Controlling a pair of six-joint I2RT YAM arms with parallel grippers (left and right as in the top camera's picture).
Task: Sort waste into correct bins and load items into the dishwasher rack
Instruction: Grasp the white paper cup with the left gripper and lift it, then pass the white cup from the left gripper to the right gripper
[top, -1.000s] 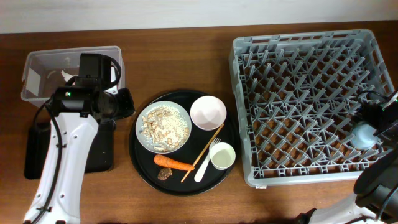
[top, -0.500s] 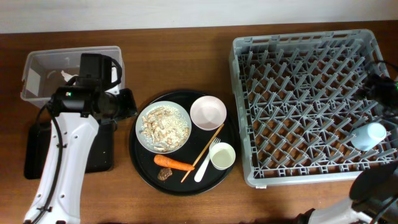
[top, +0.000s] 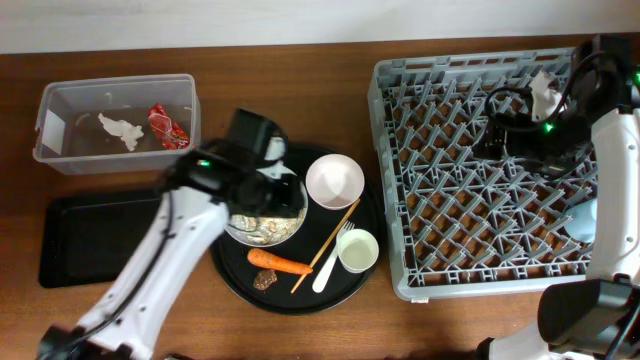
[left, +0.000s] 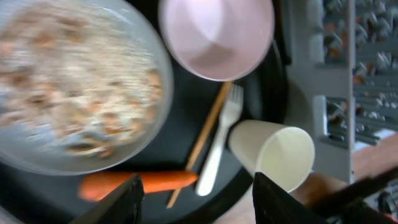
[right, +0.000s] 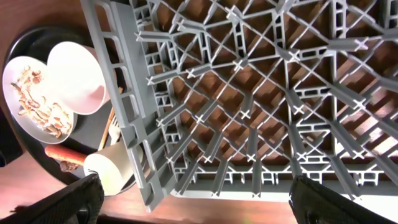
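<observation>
The left tool hangs over the round black tray. Its two fingers are about half open, and it holds nothing. Right under it, between the fingers, lie one end of the carrot and the handle of the white fork. The thin chopstick lies just beside the fork (the two almost touch). Ahead of this tool, to one side, is the plate with flaky food scraps on it; it looks blurry from the wrist. Ahead on the other side is the pink bowl. The small white cup stands close to one finger, open side up, near the wall of the grey rack. Seen from above, the small brown lump sits on the round tray just beside the carrot.

Well apart from this tool, the clear tub holds the white tissue and the red wrapper. The flat black tray lies on the tabletop near the tub.

The right tool hangs over the rack. Its fingers are wide apart, and it grips nothing. Under it are the rack's floor and pegs. The light blue cup sits in the rack by its far side wall, apart from this tool.
</observation>
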